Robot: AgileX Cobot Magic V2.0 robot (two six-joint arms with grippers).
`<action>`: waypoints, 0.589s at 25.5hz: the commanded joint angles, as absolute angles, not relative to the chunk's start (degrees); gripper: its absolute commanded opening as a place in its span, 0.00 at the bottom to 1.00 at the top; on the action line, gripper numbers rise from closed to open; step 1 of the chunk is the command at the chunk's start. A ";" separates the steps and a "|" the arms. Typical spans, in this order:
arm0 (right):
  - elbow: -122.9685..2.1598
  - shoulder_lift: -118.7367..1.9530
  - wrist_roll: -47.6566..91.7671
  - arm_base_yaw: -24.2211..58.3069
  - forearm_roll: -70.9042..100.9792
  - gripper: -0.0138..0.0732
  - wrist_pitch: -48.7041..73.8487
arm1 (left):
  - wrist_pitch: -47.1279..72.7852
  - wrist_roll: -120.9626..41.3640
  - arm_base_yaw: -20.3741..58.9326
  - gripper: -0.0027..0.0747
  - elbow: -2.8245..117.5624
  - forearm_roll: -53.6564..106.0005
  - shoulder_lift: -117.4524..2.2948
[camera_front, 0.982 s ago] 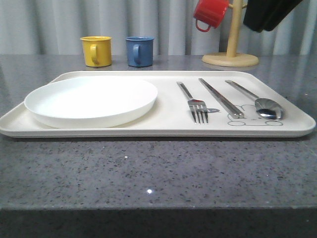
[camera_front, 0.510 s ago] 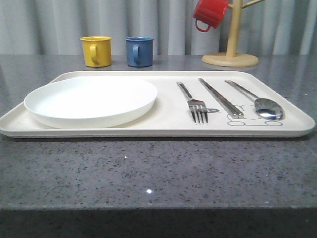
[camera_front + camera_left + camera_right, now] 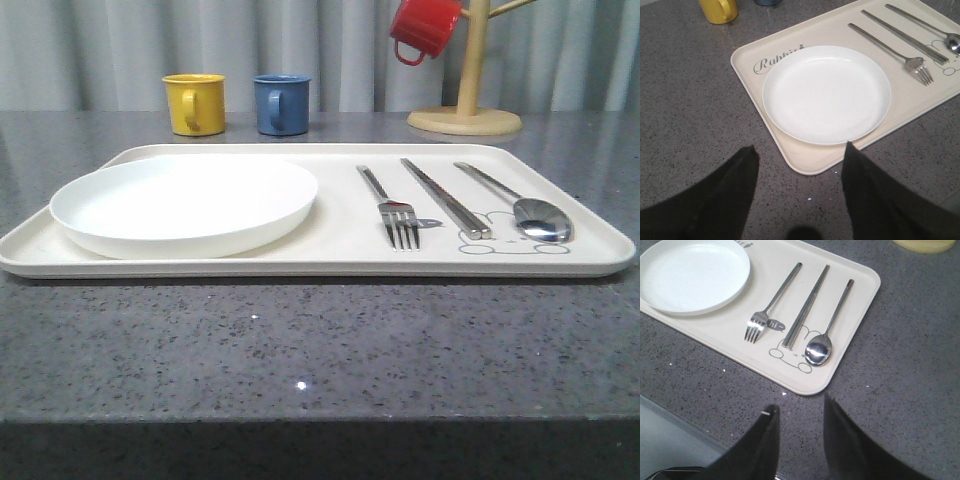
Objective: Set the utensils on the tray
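On the right half of the cream tray lie a fork, a pair of chopsticks and a spoon, side by side. The right wrist view looks down on the fork, chopsticks and spoon on the tray. My right gripper hangs open and empty above the bare counter, off the tray's near right corner. My left gripper is open and empty above the tray's near left corner. The fork is also in the left wrist view.
A round white plate fills the tray's left half. Behind the tray stand a yellow mug, a blue mug and a wooden mug tree with a red mug hanging on it. Grey speckled counter runs in front.
A dark arm at the upper right of the front view a second ago has gone out of that view. The utensils and tray have not moved.
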State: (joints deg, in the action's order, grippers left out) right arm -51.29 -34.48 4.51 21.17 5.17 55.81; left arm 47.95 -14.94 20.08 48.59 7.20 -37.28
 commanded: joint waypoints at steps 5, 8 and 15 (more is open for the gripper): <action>-52.52 -34.61 5.14 21.22 4.79 0.24 51.76 | 43.52 -15.03 20.47 0.29 50.10 8.44 -37.22; -52.52 -34.61 5.14 21.22 4.79 0.08 51.76 | 43.52 -15.03 20.47 0.11 50.10 8.44 -37.22; -52.52 -34.61 5.14 21.22 4.79 0.08 51.07 | 43.52 -15.03 20.47 0.01 50.10 8.44 -37.22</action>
State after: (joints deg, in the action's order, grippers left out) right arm -51.29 -34.40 4.51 21.17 5.17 55.45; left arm 47.83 -14.94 20.08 48.59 7.45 -37.28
